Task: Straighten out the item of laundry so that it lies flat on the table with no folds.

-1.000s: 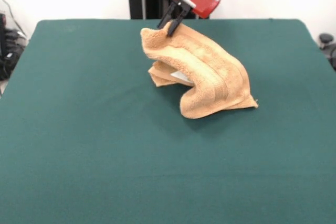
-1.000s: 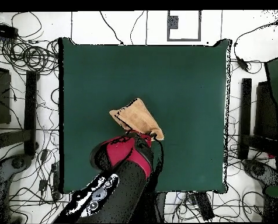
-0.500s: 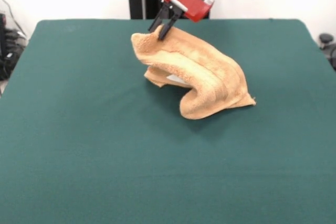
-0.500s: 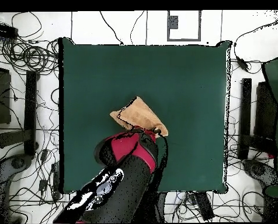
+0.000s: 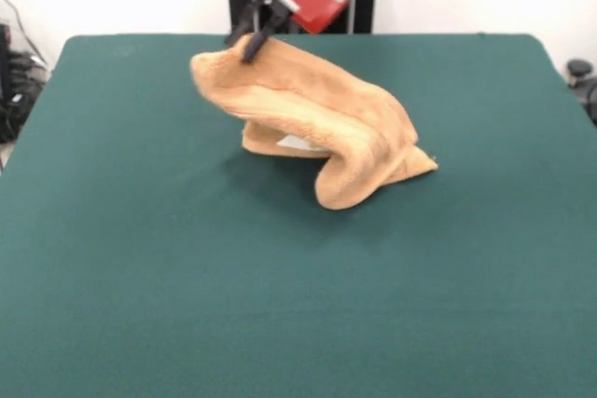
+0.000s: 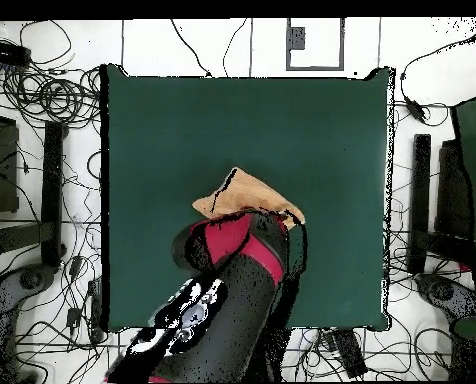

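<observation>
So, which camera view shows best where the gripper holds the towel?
The front view. There the gripper is shut on the raised corner of the towel, and the rest hangs folded down to the table. In the overhead view the arm covers the grasp; only a tan wedge of towel shows.
</observation>
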You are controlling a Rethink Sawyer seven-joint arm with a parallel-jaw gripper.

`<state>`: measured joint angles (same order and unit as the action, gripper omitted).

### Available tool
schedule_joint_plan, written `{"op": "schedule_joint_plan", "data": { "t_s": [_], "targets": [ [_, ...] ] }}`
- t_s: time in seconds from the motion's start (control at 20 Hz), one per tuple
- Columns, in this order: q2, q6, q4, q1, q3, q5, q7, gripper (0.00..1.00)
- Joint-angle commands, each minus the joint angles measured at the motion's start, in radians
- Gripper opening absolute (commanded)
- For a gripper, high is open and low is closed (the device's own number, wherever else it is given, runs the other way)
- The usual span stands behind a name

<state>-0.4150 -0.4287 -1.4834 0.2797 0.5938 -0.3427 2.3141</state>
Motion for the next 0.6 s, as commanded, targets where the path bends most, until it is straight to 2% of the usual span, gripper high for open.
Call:
{"op": "schedule_joint_plan", "data": {
  "t_s": [0.05,0.6],
  "targets": [
    [0.006,-0.120,0.087,-0.079,-0.177,-0.074,-0.206,0.00],
    [-0.007,-0.149,0.105,-0.095,-0.214,-0.127,-0.168,0.00]
  ]
}}
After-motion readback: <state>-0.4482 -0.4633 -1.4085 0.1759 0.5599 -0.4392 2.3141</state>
